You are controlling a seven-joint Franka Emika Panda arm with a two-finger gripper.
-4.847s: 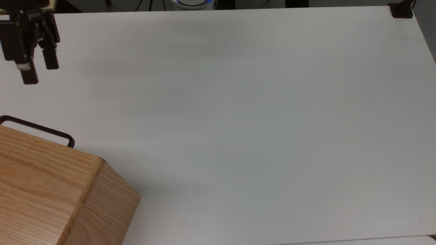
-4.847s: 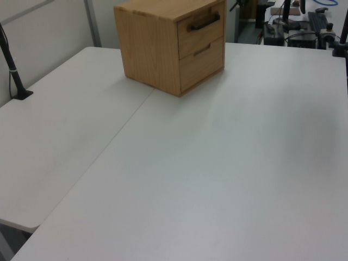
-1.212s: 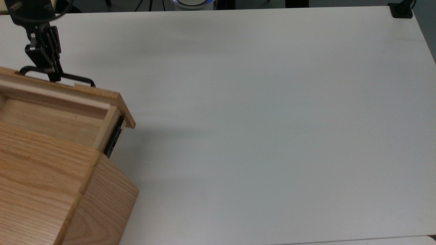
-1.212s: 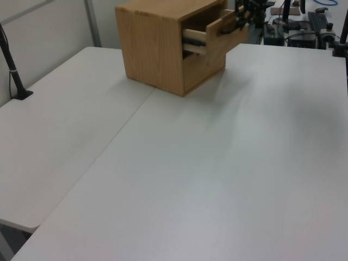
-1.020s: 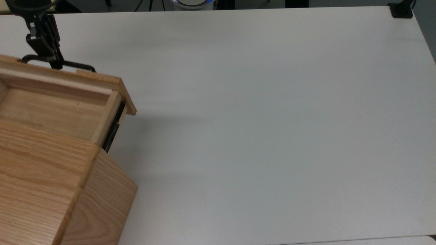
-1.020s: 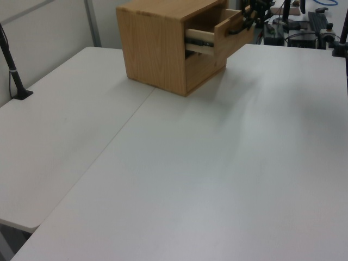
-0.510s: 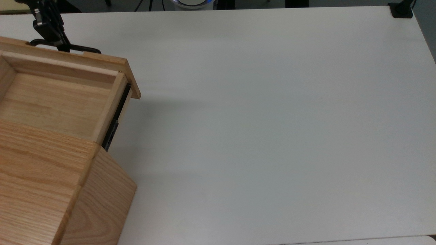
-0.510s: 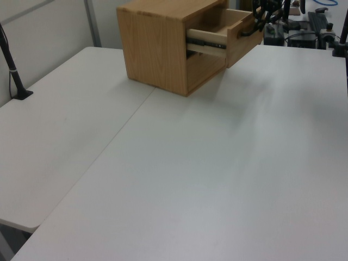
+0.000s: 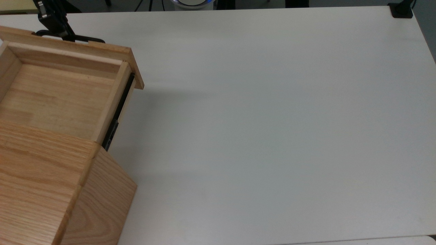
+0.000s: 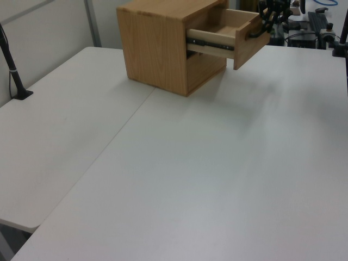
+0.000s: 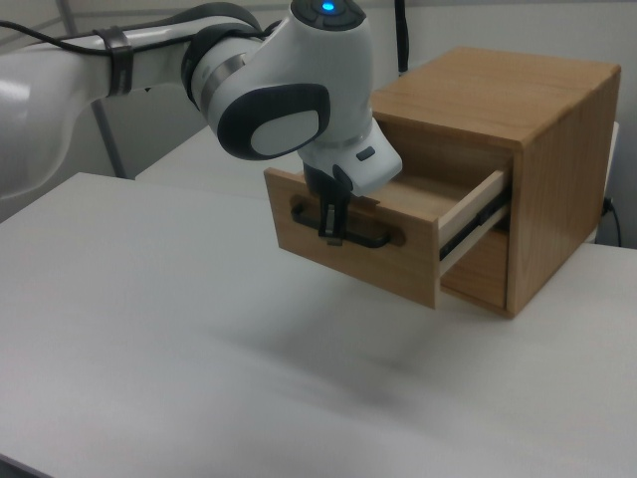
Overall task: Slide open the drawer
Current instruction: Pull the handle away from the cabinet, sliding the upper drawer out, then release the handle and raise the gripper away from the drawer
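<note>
Oak drawer (image 11: 383, 239) stands far out of cabinet (image 11: 518, 129), tray bare, black rail (image 9: 117, 112) exposed. Gripper (image 11: 330, 227) pinched shut on handle (image 11: 348, 237). Pull straight along rail, level, no sideways drag; ease off near end stop so cabinet stays put.

I count one cabinet (image 11: 537, 119), one open drawer (image 11: 348, 234) (mine to pull), two white tables (image 9: 272, 119), and one gripper (image 11: 331, 227).
</note>
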